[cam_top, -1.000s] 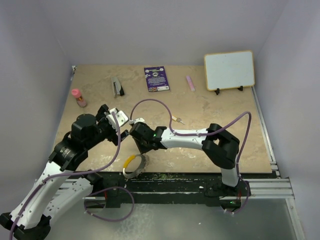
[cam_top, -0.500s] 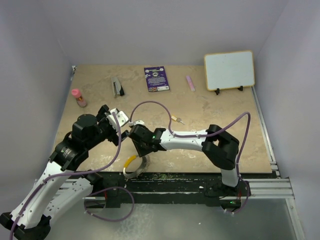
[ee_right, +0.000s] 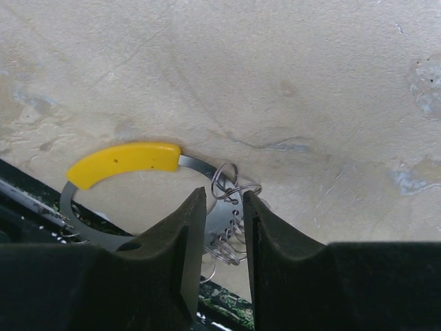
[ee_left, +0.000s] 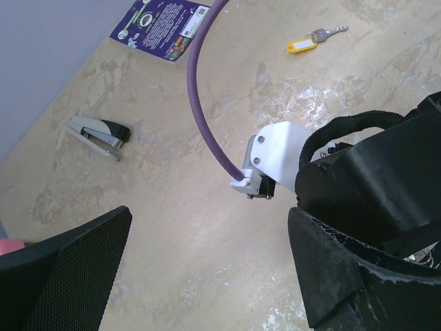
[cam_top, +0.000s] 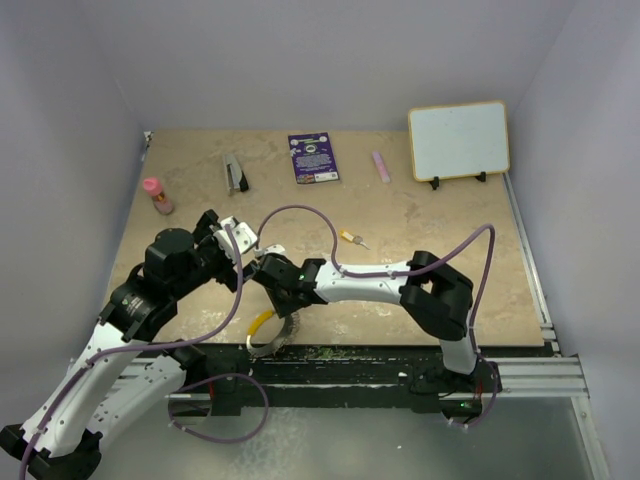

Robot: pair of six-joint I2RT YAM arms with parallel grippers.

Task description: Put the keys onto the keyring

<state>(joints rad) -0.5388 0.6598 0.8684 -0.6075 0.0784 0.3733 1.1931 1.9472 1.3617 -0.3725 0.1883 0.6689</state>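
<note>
The keyring (ee_right: 200, 167), a flat metal loop with a yellow sleeve and several small wire rings threaded on it, lies at the table's near edge (cam_top: 268, 333). My right gripper (ee_right: 224, 207) is lowered over it. Its jaws stand narrow on either side of the band, with the wire rings between them. One key (cam_top: 351, 238) with a yellow tag lies alone on the table, a hand's width behind the right forearm, and shows in the left wrist view too (ee_left: 311, 41). My left gripper (ee_left: 207, 276) hovers open just left of the right wrist (cam_top: 237, 242), holding nothing.
A stapler (cam_top: 235, 173), a purple card (cam_top: 313, 157), a pink stick (cam_top: 381, 166) and a small whiteboard (cam_top: 459, 140) line the back. A pink-capped bottle (cam_top: 157, 195) stands at the left wall. The right arm's purple cable (ee_left: 200, 89) loops between both wrists.
The right gripper has slid slightly over the keyring. Keyring, key and left arm have stayed put.
</note>
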